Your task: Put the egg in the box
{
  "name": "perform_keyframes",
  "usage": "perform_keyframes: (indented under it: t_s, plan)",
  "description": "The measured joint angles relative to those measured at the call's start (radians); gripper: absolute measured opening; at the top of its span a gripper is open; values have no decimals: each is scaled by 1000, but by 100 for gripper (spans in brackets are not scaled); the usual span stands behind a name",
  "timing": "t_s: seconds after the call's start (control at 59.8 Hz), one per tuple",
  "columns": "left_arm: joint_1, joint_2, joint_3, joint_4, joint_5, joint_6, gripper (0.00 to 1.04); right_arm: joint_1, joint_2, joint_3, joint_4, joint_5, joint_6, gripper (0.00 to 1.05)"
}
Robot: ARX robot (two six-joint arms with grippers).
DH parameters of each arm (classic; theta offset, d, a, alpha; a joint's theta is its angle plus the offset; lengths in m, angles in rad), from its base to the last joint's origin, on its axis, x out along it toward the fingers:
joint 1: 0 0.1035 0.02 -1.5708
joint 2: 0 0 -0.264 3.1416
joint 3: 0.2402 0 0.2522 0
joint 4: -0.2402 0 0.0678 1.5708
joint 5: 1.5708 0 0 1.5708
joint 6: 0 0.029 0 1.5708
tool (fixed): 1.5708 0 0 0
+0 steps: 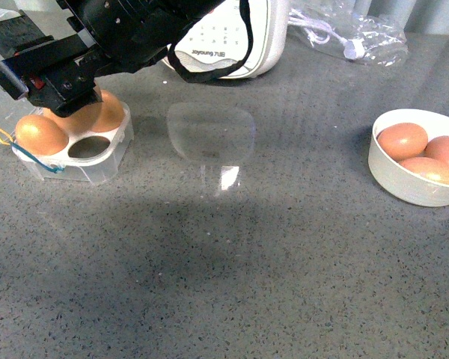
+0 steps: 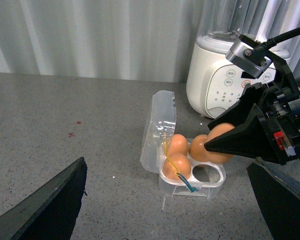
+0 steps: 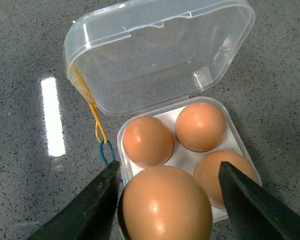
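Note:
My right gripper (image 3: 167, 169) is shut on an orange-brown egg (image 3: 165, 205) and holds it just above the box (image 3: 240, 150). The box is a small clear carton with its lid (image 3: 160, 55) open, and three eggs sit in its white tray. The held egg hides the fourth cell here. In the left wrist view the empty cell (image 2: 207, 172) shows below the held egg (image 2: 222, 137). In the front view the right gripper (image 1: 63, 93) hangs over the box (image 1: 75, 161) at the left. My left gripper (image 2: 167, 210) is open and empty, short of the box.
A round white bowl (image 1: 404, 187) with three more eggs stands at the right. A white blender (image 1: 232, 37) stands behind the box, and a clear plastic bag (image 1: 352, 34) lies at the back right. Yellow and blue bands (image 3: 97, 130) hang from the box.

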Motion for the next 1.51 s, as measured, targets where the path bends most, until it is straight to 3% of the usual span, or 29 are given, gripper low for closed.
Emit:
perform_keyframes:
  t_s: [0.234, 0.468, 0.686, 0.953, 1.037, 1.07, 1.204, 1.388, 1.505]
  plan:
    - [0, 0, 0, 0, 0, 0, 98, -4, 0, 0, 1, -3, 8, 99]
    - [0, 0, 0, 0, 0, 0, 98, -8, 0, 4, 15, 11, 13, 97]
    - [0, 0, 0, 0, 0, 0, 98, -54, -58, -66, 114, 174, 101, 97]
    - [0, 0, 0, 0, 0, 0, 98, -163, -285, -327, 291, 397, 211, 97]
    - [0, 0, 0, 0, 2, 0, 98, -191, -393, -589, 770, 844, 261, 78]
    - [0, 0, 0, 0, 0, 0, 98, -212, -436, -680, 887, 911, 267, 71]
    - [0, 0, 0, 0, 0, 0, 98, -283, -560, -888, 1041, 897, 278, 50]
    - [0, 0, 0, 0, 0, 0, 98, -395, -769, -1173, 1083, 767, 280, 4]
    - [0, 0, 0, 0, 0, 0, 98, -446, -860, -1258, 1082, 732, 281, 3]
